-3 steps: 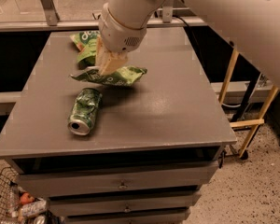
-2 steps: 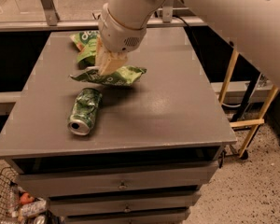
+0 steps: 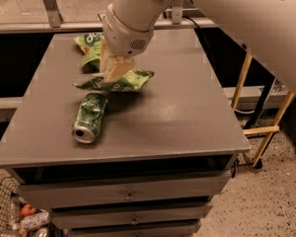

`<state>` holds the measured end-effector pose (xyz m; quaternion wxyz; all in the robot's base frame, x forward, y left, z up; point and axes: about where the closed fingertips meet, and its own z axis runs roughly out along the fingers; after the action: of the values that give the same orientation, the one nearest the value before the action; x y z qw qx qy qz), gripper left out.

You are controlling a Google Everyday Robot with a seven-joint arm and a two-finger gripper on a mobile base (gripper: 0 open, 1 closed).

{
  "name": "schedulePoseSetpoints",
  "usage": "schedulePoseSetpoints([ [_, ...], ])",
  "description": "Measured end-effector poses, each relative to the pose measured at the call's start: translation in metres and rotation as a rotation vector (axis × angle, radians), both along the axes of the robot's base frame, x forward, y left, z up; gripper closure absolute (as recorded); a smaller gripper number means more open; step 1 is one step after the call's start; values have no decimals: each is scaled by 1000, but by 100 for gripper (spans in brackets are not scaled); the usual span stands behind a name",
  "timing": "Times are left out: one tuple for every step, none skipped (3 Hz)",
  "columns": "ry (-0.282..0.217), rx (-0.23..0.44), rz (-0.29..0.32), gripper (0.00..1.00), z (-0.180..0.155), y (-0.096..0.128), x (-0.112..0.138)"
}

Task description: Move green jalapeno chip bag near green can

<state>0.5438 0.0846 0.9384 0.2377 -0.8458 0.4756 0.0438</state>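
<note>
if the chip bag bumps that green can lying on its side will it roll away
Lying on its side, the green can would probably roll sideways if nudged. Its dented walls may make that roll short and wobbly. Dents hint it is empty, so light. The gripper is releasing the green jalapeno chip bag just behind it.

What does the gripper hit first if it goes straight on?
Nothing before the green jalapeno chip bag the gripper is releasing, pointing down; that would press onto the table, though depth is unclear.
</note>
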Motion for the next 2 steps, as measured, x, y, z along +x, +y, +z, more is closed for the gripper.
schedulePoseSetpoints([
  [-1,0,2,4,0,1,-1],
  [-1,-1,3,0,0,2,-1],
])
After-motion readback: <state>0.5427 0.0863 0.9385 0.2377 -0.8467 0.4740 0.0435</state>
